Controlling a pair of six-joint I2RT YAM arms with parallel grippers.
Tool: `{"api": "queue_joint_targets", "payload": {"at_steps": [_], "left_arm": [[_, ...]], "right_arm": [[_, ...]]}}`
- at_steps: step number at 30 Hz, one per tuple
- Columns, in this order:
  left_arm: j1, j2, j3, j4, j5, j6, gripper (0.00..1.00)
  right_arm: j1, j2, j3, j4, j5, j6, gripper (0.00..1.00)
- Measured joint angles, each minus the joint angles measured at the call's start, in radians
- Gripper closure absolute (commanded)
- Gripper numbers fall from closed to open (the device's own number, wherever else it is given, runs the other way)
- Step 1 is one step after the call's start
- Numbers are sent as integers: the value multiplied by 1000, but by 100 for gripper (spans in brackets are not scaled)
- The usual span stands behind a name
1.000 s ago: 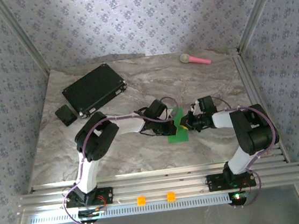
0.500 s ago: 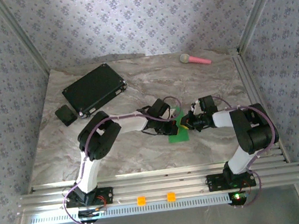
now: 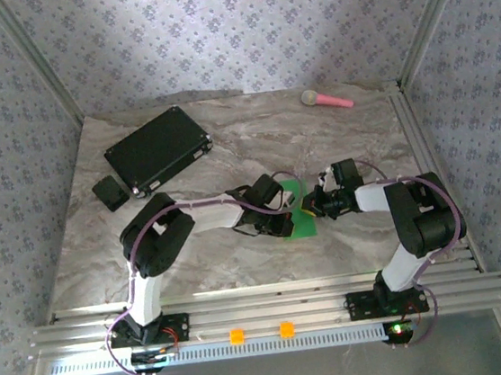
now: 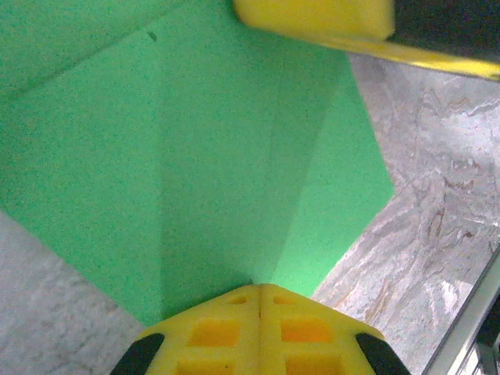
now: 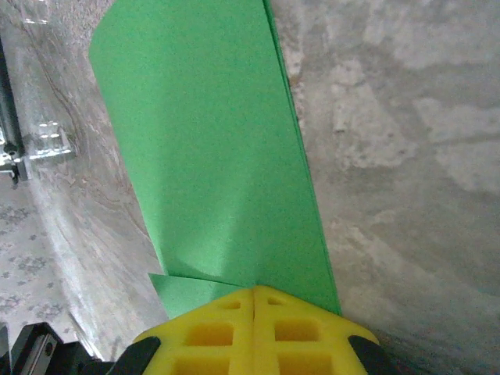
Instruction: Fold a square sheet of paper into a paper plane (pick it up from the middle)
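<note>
Marble tabletop (image 3: 254, 137) | green paper (image 3: 304, 225) mid-table, pressed from above: left fingers (image 4: 211, 334), right fingers (image 5: 211, 337)

The left arm (image 3: 153, 248) and right arm (image 3: 416, 214) share white links, bulky black joint housings and thin purple cables looping alongside. The left gripper (image 4: 259, 291) and right gripper (image 5: 254, 291) have bright yellow fingers (image 4: 215, 332) with square recesses and black corner patches.

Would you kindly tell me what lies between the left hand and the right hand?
The creased green paper lies between the left hand and the right hand, as the top external view shows; both tips reach it.
</note>
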Motion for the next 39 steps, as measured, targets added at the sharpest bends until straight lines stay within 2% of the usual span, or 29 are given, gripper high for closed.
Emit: {"api": "queue_joint_targets", "payload": {"at_steps": [3,7,14,20,30,39], "left_arm": [[-1,-16,0,-21,-13,3,100],[9,-47,3,-24,-32,1,100],[101,-51,34,-6,-34,-16,100],[113,-13,76,-24,-40,-8,100],[100,43,77,-31,-44,4,100],[78,43,78,-32,-59,18,100]], "right_arm": [[23,-3,17,-26,16,-22,95],[37,-58,25,-93,35,-38,84],[27,-249,35,-242,121,-58,69],[41,-329,-25,-301,153,3,67],[123,-306,-66,-318,153,87,64],[140,-253,-58,-345,165,90,60]]}}
